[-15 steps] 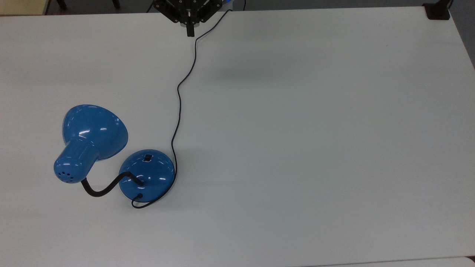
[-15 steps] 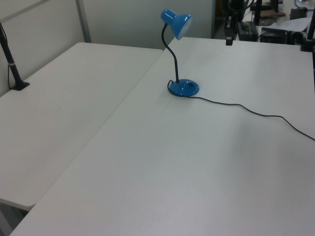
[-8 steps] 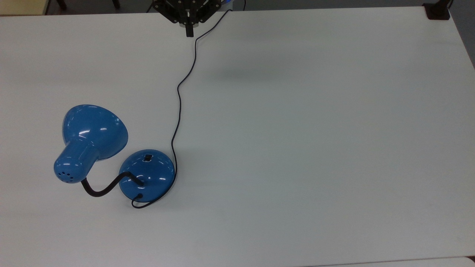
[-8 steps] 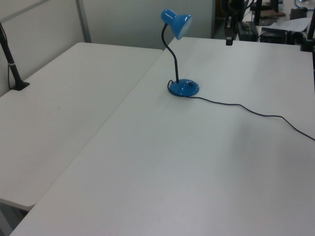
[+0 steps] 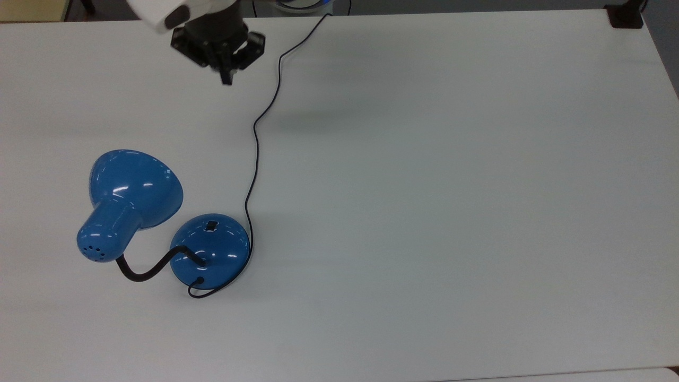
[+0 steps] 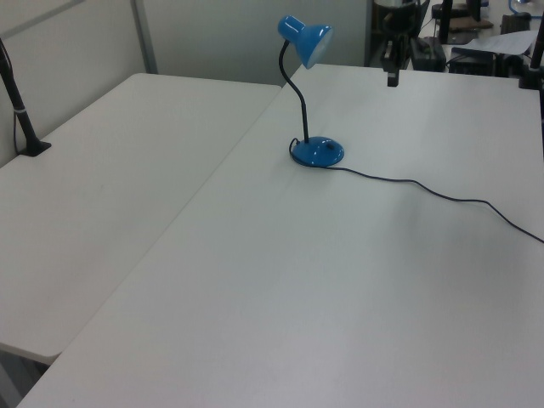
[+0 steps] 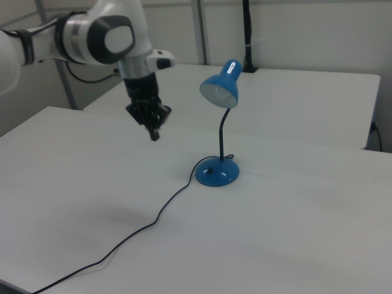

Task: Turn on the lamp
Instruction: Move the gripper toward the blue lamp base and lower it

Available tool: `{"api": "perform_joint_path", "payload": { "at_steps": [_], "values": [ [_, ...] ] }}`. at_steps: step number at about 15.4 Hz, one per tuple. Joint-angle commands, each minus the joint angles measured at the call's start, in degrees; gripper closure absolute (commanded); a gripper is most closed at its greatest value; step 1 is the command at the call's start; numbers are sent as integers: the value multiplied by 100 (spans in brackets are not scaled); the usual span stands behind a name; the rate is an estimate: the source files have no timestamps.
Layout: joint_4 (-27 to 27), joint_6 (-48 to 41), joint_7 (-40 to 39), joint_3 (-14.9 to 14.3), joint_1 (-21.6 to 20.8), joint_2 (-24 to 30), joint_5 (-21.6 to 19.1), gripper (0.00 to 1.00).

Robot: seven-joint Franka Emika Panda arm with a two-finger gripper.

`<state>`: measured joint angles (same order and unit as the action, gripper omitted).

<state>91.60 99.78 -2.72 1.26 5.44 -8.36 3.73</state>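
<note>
Lamp: glossy blue metal, bell shade, bendy black neck, domed base near counter edge; slippery; press small black switch. Claw: apparently closed, empty.

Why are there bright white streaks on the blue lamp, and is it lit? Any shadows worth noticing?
In the top view, the streaks on the lamp look like room light glinting off its glossy shade and base; a soft grey shadow lies on the table. In the right view, the shade's mouth looks pale, with no obvious glow, and a faint shadow sits beside the cord.
</note>
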Motion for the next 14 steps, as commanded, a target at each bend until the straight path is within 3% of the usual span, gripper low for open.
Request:
{"api": "perform_joint_path", "payload": {
  "at_steps": [1,8,14],
  "values": [
    [-63,831,-123,-3,238,-455,84,100],
    [-20,2123,-71,-3,387,-1229,92,100],
    [429,3037,8,-3,379,-1326,92,100]
  ]
}}
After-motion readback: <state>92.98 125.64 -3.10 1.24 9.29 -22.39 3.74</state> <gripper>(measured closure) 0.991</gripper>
